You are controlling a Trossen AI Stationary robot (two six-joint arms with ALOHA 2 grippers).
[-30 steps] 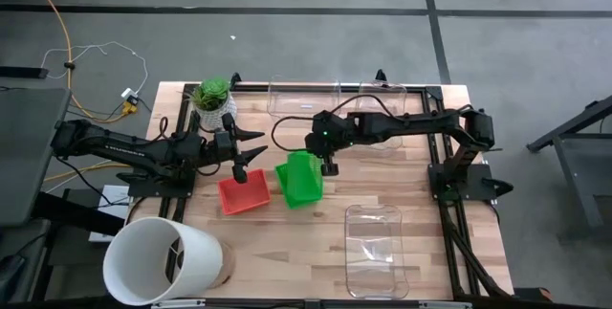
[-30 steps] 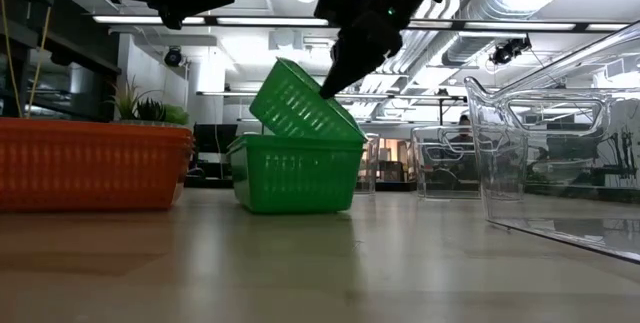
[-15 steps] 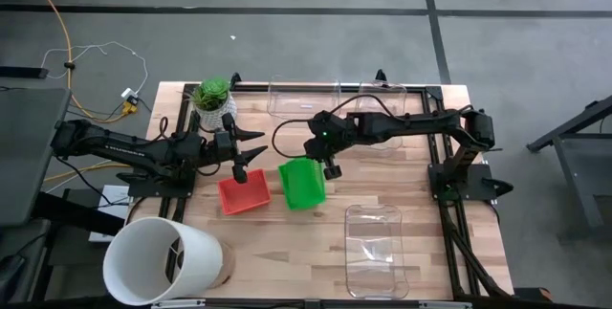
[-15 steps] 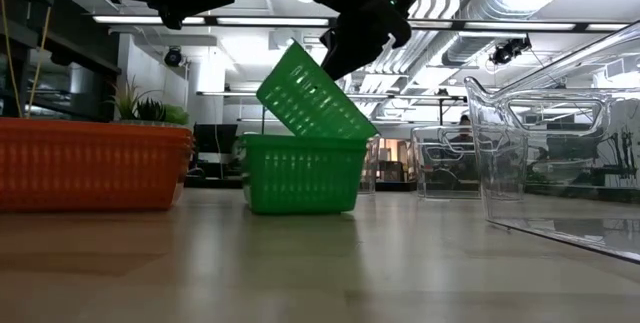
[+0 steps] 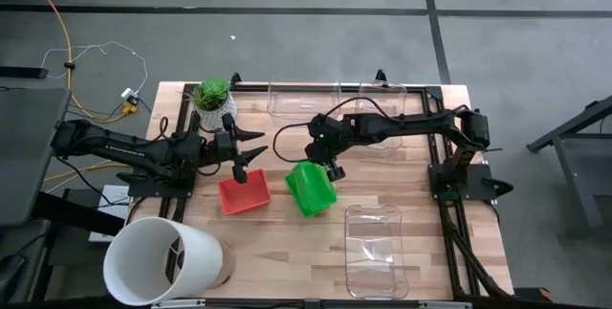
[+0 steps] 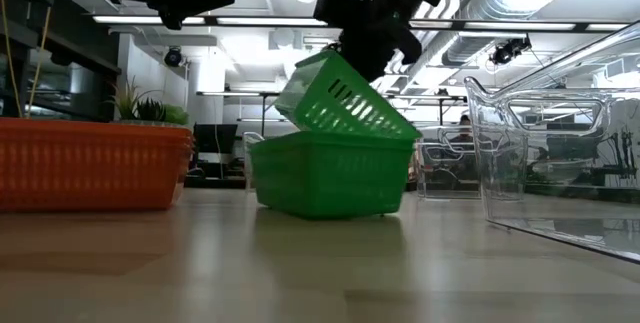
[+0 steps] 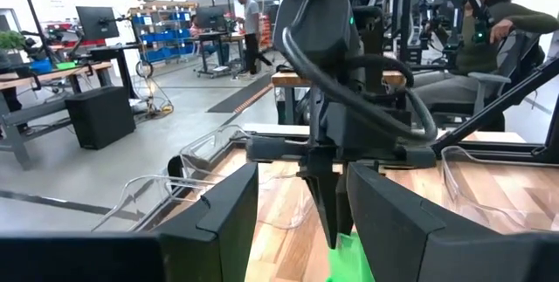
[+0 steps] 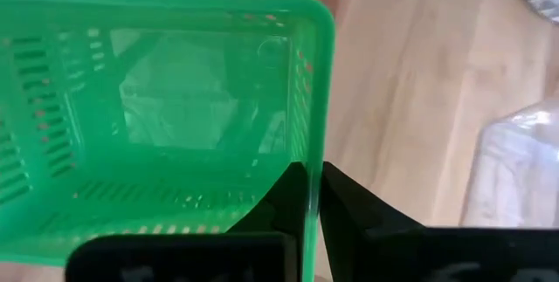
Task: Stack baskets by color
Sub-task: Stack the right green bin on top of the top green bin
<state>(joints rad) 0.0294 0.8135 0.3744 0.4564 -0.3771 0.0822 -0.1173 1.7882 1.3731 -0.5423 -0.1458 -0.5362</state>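
At the table's left, the left arm waits with the left gripper point(image 5: 251, 159) well above the red basket point(image 5: 243, 194); its fingers stand apart with nothing between them. The red basket sits flat on the wooden table point(image 5: 402, 185), just beside the green pair. Behind it stands a small plant point(image 5: 213, 97), and a white bucket point(image 5: 163, 261) lies at the near-left corner.

In the middle, the right gripper point(image 5: 330, 168) pinches the rim of the upper green basket point(image 6: 345, 103), one finger on each side of the wall, as the right wrist view shows. That basket tilts, 1 end resting in the lower green basket point(image 6: 325, 175), which sits on the table.

To the right, 1 clear tub point(image 5: 373, 250) stands near the front edge, and 2 more clear tubs point(image 5: 304, 99) line the far edge.
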